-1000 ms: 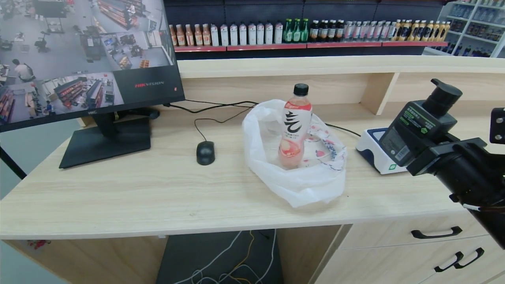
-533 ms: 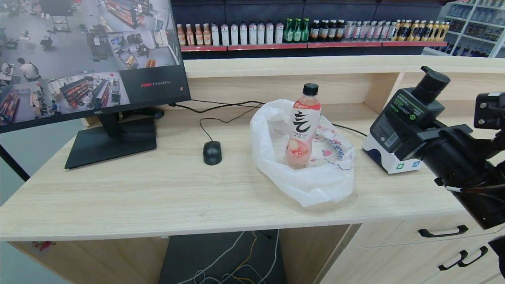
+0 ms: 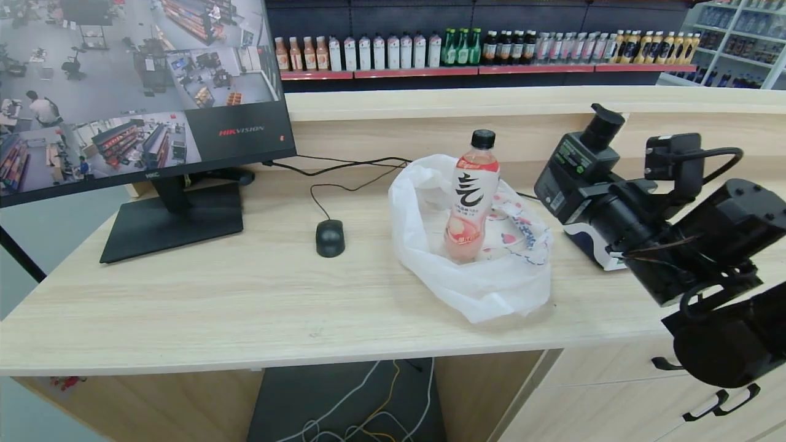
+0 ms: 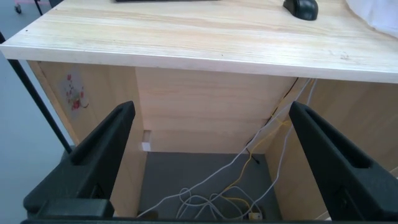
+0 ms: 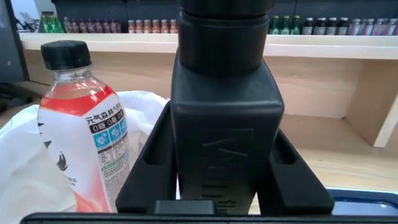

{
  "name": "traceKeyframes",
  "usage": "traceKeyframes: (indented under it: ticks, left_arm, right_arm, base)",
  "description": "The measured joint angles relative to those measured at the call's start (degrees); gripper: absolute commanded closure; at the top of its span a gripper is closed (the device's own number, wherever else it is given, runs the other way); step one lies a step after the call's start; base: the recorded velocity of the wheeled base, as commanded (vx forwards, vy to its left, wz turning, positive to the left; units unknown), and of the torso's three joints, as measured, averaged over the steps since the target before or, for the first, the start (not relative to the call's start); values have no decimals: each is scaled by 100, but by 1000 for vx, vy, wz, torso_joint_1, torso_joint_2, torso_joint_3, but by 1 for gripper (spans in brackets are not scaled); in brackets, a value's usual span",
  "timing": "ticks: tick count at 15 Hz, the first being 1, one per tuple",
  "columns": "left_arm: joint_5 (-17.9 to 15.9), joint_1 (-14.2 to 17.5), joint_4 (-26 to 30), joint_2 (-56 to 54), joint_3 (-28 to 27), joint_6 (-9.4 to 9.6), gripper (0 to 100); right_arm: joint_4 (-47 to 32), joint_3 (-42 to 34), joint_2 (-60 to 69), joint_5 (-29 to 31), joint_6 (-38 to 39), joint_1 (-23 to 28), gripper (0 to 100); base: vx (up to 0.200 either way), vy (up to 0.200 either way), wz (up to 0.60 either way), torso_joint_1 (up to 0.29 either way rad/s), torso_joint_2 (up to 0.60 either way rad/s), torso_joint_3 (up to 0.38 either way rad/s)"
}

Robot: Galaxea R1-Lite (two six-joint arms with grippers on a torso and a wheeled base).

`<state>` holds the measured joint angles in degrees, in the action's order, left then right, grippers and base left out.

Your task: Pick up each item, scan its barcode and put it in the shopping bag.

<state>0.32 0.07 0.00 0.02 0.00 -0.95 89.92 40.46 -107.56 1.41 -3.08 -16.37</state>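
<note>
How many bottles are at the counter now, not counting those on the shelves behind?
2. The pink drink bottle stands upright in the shopping bag; the black pump bottle is held in the right gripper, to the right of the bag. The bag may hide more.

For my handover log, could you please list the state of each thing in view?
shopping bag: open, on counter.
pink bottle: upright in shopping bag, capped.
black pump bottle: tilted, gripped by right claw.
right claw: shut on black pump bottle.
left claw: open, empty.
monitor: switched on.
</note>
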Motion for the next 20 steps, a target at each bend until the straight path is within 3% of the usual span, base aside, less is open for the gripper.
traceKeyframes:
  ticks: [7,20]
  left_arm:
    - [0,0,0,0,0,0,0]
    - [1,-2,0,0,0,0,0]
  right_arm:
    - [0,741,-1096,-285,-61,11,100]
    - [32,684,-1701,-377,-160,-101,100]
  base:
    - [0,0,0,0,0,0]
    - [0,0,0,0,0,0]
